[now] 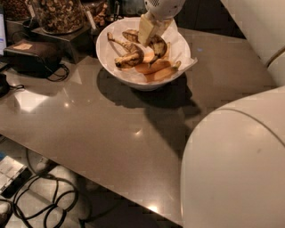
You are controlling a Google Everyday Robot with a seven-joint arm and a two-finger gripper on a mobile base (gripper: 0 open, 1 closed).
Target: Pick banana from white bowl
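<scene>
Gripper (148, 38) is up top, reaching down into the white bowl (108, 60) from its far rim, w/ the rounded white wrist housing right above it. Only one flat cream face shows from this angle, so can't tell if it's shut empty or pinched on anything. Its tip sits low among the fruit, just over the middle of the pile.

The banana (132, 56), the strongly curved one w/ skin blotched dark brown to black, lies just left of the gripper tip and a touch nearer the camera. Its stem points up toward the bowl's left-rear wall, and the body hooks round toward the centre. It's resting in the bowl, close beside the gripper; contact can't be made out.

Another dark-spotted piece (158, 45) sits right by the gripper on its right side. In front of those, smooth yellow-orange bananas (153, 67) lie across the near part of the bowl. Crumpled white paper lining (185, 55) pokes over the rim, mostly on the right.

The bowl stands on a glossy grey-brown table (89, 129) toward the back edge, throwing a dark shadow forward. Left rear: a clear jar of nuts (58, 13) on a dark stand (67, 39), and a black pouch (31, 55) w/ a cord beside it. The robot's big white arm body (240, 164) fills the bottom-right corner. Cables (44, 200) are coiled on the floor, lower left.
</scene>
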